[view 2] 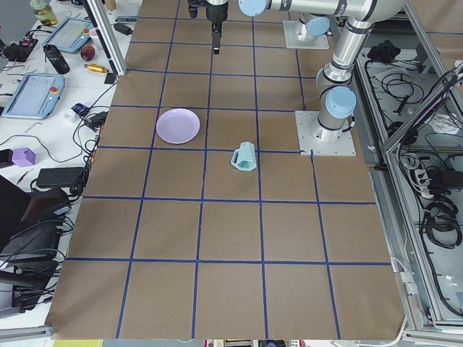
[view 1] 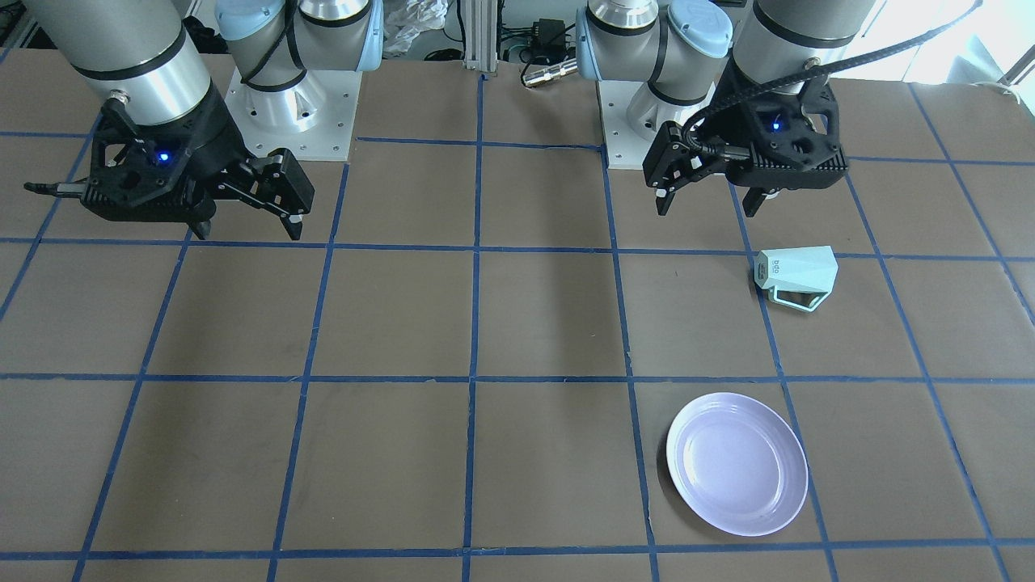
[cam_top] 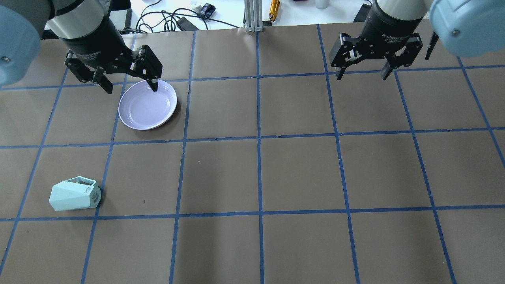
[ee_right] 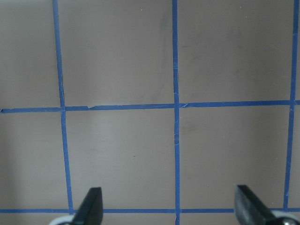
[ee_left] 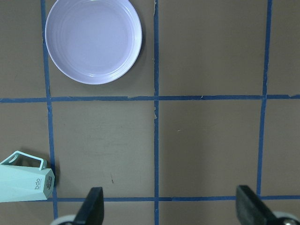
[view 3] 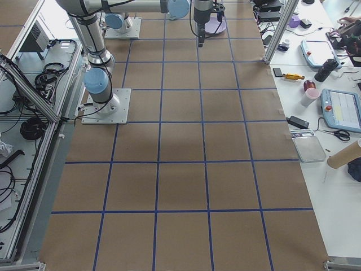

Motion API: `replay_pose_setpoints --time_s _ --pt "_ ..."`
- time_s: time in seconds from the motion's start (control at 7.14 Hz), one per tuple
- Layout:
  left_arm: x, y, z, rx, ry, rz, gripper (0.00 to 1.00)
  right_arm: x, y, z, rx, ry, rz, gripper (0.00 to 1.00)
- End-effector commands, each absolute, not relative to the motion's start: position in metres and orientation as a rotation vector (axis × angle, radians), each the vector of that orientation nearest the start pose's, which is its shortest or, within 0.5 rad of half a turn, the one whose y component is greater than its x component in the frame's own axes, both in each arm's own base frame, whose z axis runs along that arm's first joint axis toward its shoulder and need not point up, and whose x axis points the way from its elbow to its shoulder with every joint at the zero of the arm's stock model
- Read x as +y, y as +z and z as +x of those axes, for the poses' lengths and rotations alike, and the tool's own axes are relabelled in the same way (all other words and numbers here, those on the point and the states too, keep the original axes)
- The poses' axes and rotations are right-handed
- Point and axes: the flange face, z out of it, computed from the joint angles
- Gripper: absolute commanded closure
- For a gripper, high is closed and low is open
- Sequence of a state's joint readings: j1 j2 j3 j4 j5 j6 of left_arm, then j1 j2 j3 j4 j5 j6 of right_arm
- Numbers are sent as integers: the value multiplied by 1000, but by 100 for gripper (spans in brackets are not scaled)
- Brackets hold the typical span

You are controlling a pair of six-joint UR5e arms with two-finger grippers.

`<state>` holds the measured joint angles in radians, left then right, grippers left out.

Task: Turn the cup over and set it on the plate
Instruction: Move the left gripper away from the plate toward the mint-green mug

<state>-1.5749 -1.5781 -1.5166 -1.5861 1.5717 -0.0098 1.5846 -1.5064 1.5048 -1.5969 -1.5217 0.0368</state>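
The pale mint-green faceted cup (view 1: 796, 279) lies on its side on the table, lettered base toward the table's middle, handle toward the far side. It also shows in the overhead view (cam_top: 75, 193), the left wrist view (ee_left: 23, 183) and the exterior left view (view 2: 244, 156). The lavender plate (view 1: 737, 463) sits empty, one grid square farther from the robot, also in the overhead view (cam_top: 148, 104) and the left wrist view (ee_left: 93, 40). My left gripper (view 1: 710, 206) hangs open and empty, high above the table (cam_top: 131, 88). My right gripper (view 1: 248, 232) is open and empty on the other side (cam_top: 362, 75).
Brown table with a blue tape grid (cam_top: 258, 138). The two arm bases (view 1: 291, 105) (view 1: 647, 105) stand at the robot's edge. An aluminium post (cam_top: 252, 15), cables and small items lie past the far edge.
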Motion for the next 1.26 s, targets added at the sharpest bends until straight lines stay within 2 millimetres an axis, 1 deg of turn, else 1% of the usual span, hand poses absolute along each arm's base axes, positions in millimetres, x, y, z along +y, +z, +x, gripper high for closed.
replay_pose_setpoints --time_s 0.0,0.14,0.28,0.42,0.56,0.7,0.84,0.98,1.12 --pt "-498 513 -122 3137 -60 0 0 -520 491 145 3091 -41 35 0" --pt "-500 516 -91 3135 -50 45 0 -520 491 145 3091 -41 35 0" --pt "-499 515 -51 3138 -2 93 0 -520 491 145 3091 -41 35 0" --pt "-498 515 -27 3142 28 127 0 -520 491 145 3091 -41 35 0" --pt "-497 514 -14 3146 51 154 0 -520 491 145 3091 -41 35 0" --pt "-497 509 7 3147 70 212 0 -520 491 145 3091 -41 35 0" --pt "-499 501 41 3156 91 237 0 -520 491 145 3091 -41 35 0" --pt "-499 494 76 3165 110 222 0 -520 491 145 3091 -43 34 0" --pt "-497 487 101 3176 130 225 0 -520 491 145 3091 -41 35 0"
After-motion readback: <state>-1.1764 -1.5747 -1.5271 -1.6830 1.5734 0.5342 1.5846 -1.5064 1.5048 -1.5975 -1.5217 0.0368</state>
